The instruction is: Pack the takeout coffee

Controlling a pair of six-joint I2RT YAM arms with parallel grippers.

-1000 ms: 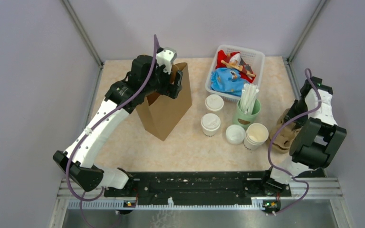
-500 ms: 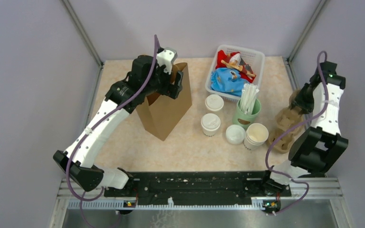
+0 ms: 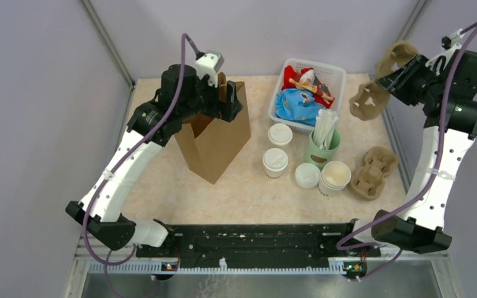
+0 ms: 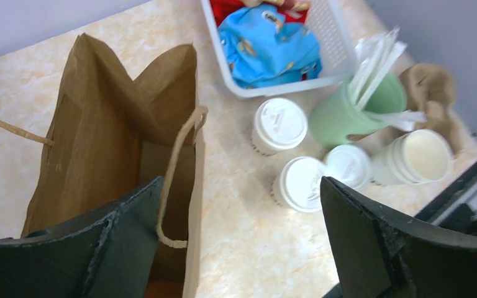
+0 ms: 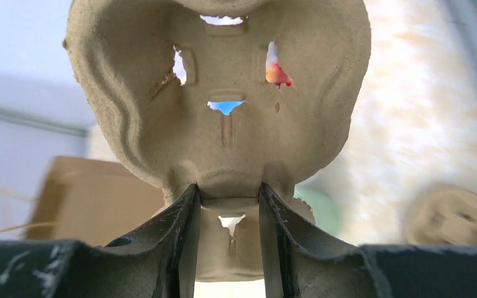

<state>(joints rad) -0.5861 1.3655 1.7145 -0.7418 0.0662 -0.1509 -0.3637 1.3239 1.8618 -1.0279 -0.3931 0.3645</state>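
Observation:
Two lidded white paper cups stand right of the brown paper bag (image 3: 214, 139): a near one (image 3: 275, 162) and a far one (image 3: 280, 135). In the left wrist view they are the near cup (image 4: 298, 183), with dark marks on its side, and the far cup (image 4: 279, 124). My left gripper (image 3: 227, 99) is open and empty, above the open bag's right rim (image 4: 189, 186), one finger over the bag, one over the table. My right gripper (image 3: 404, 77) is raised high at the back right, shut on a cardboard cup carrier (image 3: 372, 93), which fills the right wrist view (image 5: 223, 93).
A second carrier (image 3: 372, 172) lies at the right table edge. A stack of lidless cups (image 3: 335, 177), a loose lid (image 3: 307, 176) and a green cup of straws (image 3: 323, 149) stand by the lidded cups. A white basket (image 3: 336, 77) with packets is behind.
My right arm has swung up and back, lifting one carrier off the pile at the right edge. My left gripper has risen slightly over the bag.

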